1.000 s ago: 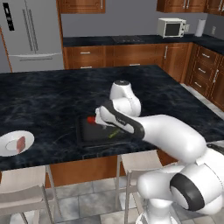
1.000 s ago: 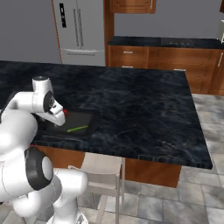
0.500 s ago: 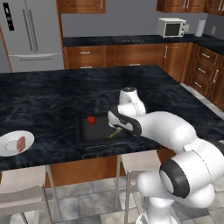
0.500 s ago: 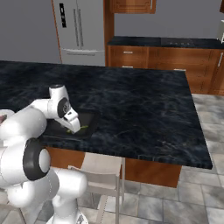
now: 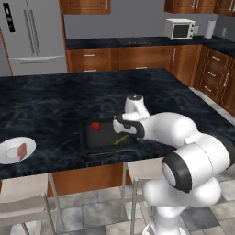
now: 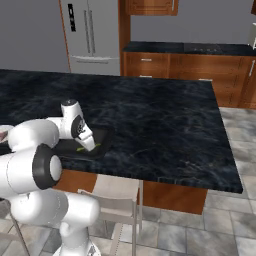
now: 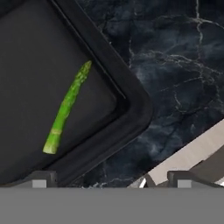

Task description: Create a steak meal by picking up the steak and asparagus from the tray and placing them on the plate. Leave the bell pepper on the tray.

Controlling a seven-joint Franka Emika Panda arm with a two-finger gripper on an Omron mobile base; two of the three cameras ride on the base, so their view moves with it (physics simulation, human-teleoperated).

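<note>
The black tray lies near the counter's front edge, holding the small red bell pepper at its far left and the green asparagus toward its near right. My gripper hovers low over the tray's right part, just above the asparagus, open and empty. In the hand view the asparagus lies slanted inside the tray's corner rim, ahead and left of my gripper. The steak rests on the white plate at the far left.
The dark marble counter's front edge runs just below the tray. Pale stools stand under that edge, and one seat shows in the hand view. Bare counter stretches behind the tray.
The hand has swung right and down, from above the tray's left side by the pepper to low over the asparagus. The jaws stayed wide apart.
</note>
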